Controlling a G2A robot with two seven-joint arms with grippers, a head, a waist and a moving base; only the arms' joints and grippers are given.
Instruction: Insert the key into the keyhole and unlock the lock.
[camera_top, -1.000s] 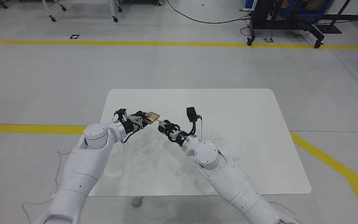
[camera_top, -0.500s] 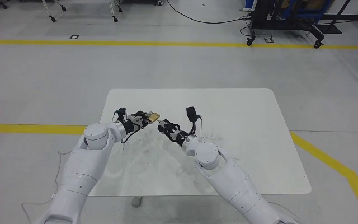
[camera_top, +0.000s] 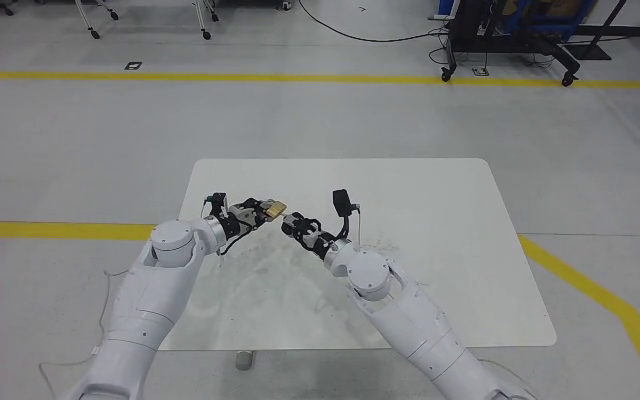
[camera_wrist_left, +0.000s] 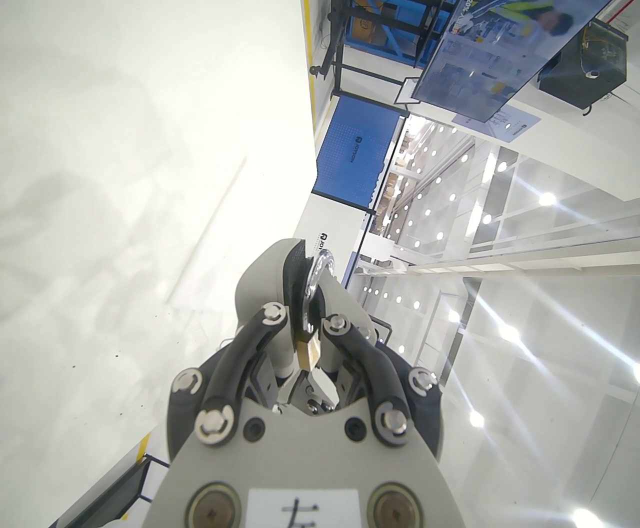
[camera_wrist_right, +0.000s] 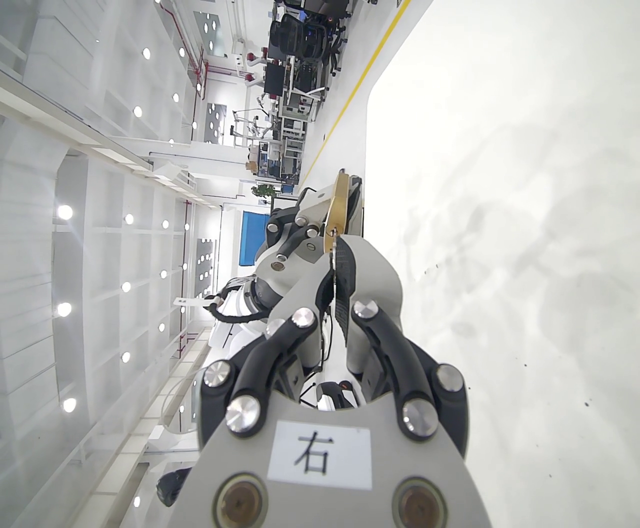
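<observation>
My left gripper is shut on the brass padlock, held above the white table. In the left wrist view the silver shackle lies between the pads and a bit of brass body shows nearer the palm. My right gripper meets the padlock from the other side, shut on the key, of which a thin metal edge shows between the pads. In the right wrist view the padlock is edge-on, with the key tip right at its keyhole end. How deep the key sits is hidden.
The table's far edge and a yellow floor line lie beyond. A black device rides on the right arm just behind its gripper. Bare tabletop spreads to the right of both arms.
</observation>
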